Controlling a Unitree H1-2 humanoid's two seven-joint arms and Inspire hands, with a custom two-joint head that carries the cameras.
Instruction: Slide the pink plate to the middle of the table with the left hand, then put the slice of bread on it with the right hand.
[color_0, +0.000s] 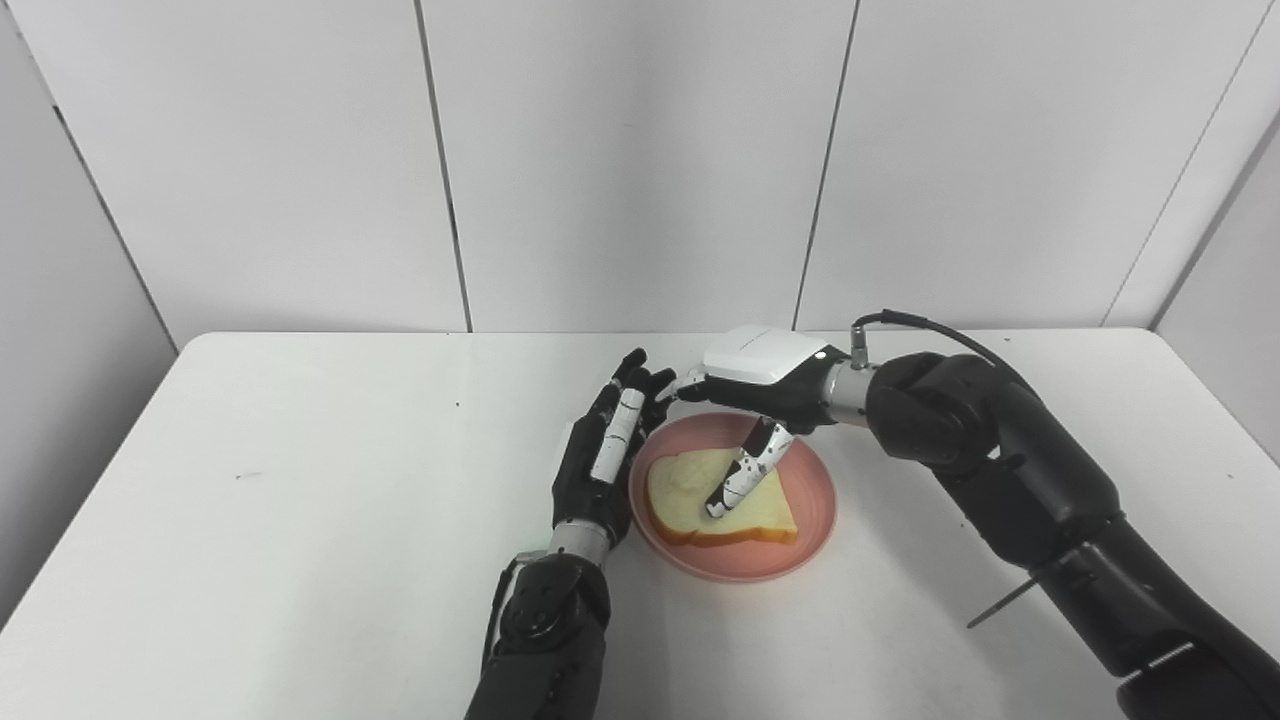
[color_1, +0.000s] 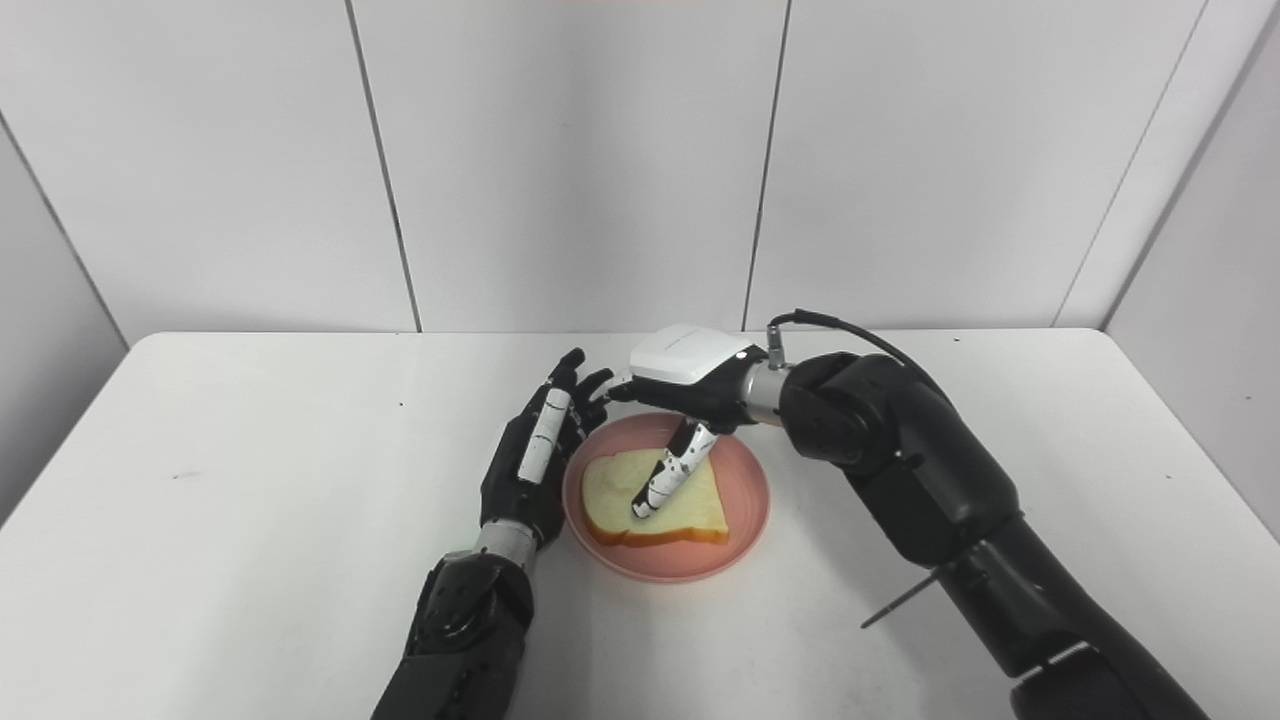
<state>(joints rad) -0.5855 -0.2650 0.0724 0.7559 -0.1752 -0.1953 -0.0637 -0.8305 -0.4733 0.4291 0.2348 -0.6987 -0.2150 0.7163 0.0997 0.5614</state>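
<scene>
The pink plate (color_0: 815, 495) sits near the middle of the white table, and the slice of bread (color_0: 680, 490) lies flat on it. My left hand (color_0: 600, 450) rests against the plate's left rim with its fingers stretched out and apart, holding nothing. My right hand (color_0: 765, 375) hovers over the plate's far edge. One of its fingers (color_0: 745, 478) points down onto the top of the bread, while the others reach left toward the left hand's fingertips. Nothing is gripped in it.
The white table (color_0: 300, 500) runs to a panelled wall at the back. My right forearm (color_0: 1010, 470) crosses the table's right side, with a thin rod sticking out below it.
</scene>
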